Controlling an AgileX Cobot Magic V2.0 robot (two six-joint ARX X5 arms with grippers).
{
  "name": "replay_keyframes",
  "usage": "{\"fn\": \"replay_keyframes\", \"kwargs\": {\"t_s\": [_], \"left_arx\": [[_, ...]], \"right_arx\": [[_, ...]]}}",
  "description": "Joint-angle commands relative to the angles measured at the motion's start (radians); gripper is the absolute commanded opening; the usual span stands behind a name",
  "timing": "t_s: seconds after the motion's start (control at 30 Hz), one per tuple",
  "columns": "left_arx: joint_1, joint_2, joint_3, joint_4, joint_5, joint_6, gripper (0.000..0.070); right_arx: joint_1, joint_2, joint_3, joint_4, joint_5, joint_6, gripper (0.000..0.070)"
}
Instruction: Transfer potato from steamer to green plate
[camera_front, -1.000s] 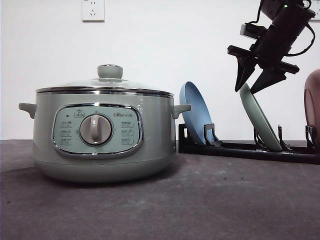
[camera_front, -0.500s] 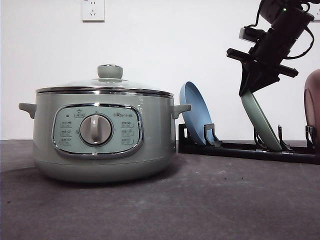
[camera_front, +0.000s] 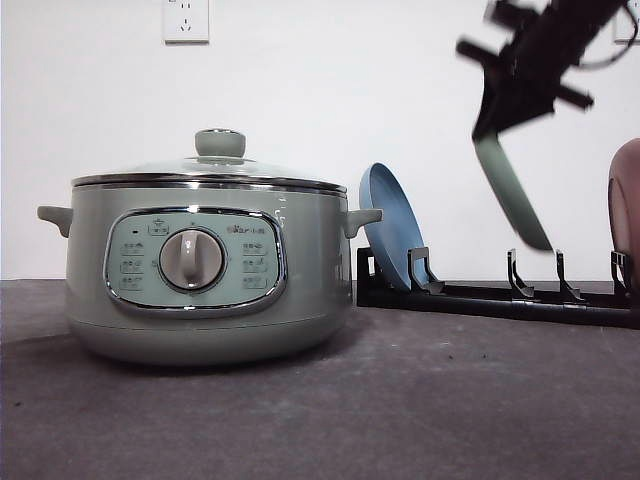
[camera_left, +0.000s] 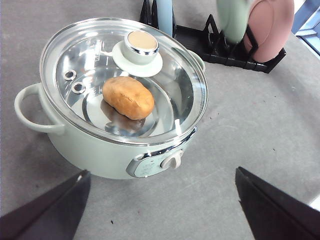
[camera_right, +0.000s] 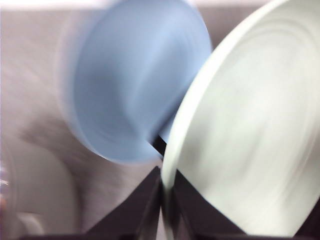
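Observation:
The steamer (camera_front: 200, 300) stands on the left of the table with its glass lid (camera_left: 100, 60) on. Through the lid I see the potato (camera_left: 128, 97) lying inside. High at the right, my right gripper (camera_front: 492, 122) is shut on the rim of the green plate (camera_front: 512, 195), which hangs tilted and clear above the rack. In the right wrist view the plate's rim (camera_right: 210, 85) runs between the fingers of the right gripper (camera_right: 164, 197). My left gripper (camera_left: 160, 210) hovers open over the table in front of the steamer, holding nothing.
A black dish rack (camera_front: 480, 300) sits right of the steamer. A blue plate (camera_front: 392, 225) stands upright in it, and a pink plate (camera_front: 627, 200) stands at its right end. Bare grey table stretches in front of the rack and the steamer.
The right gripper closed on the green plate's rim and lifted it up out of the rack slot. The steamer and blue plate have not moved.

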Motion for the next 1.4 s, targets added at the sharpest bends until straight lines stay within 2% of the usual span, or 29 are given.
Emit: {"fn": "replay_keyframes", "kwargs": {"t_s": [0.0, 0.2, 0.4, 0.6, 0.7, 0.83, 0.97, 1.2, 1.37], "left_arx": [[-0.003, 0.005, 0.026, 0.009, 0.005, 0.013, 0.0595], [-0.003, 0.005, 0.026, 0.009, 0.005, 0.013, 0.0595], [-0.003, 0.005, 0.026, 0.009, 0.005, 0.013, 0.0595], [-0.003, 0.005, 0.026, 0.01, 0.005, 0.013, 0.0595], [-0.003, 0.005, 0.026, 0.01, 0.005, 0.013, 0.0595], [-0.003, 0.005, 0.026, 0.01, 0.005, 0.013, 0.0595], [-0.003, 0.005, 0.026, 0.01, 0.005, 0.013, 0.0595], [-0.003, 0.005, 0.026, 0.01, 0.005, 0.013, 0.0595], [-0.003, 0.005, 0.026, 0.01, 0.005, 0.013, 0.0595]], "right_arx": [[0.009, -0.021, 0.035, 0.013, -0.003, -0.003, 0.0003], [0.044, -0.118, 0.037, -0.034, -0.004, -0.021, 0.0003], [0.118, -0.225, 0.037, -0.207, 0.015, -0.109, 0.0003], [0.245, -0.312, 0.037, -0.431, 0.171, -0.232, 0.0003], [0.321, -0.336, 0.037, -0.548, 0.261, -0.25, 0.0003], [0.435, -0.344, 0.034, -0.677, 0.342, -0.252, 0.0003], [0.551, -0.343, 0.003, -0.72, 0.413, -0.242, 0.0003], [0.734, -0.343, -0.171, -0.732, 0.509, -0.173, 0.0003], [0.84, -0.342, -0.341, -0.672, 0.549, -0.121, 0.0003]]}}
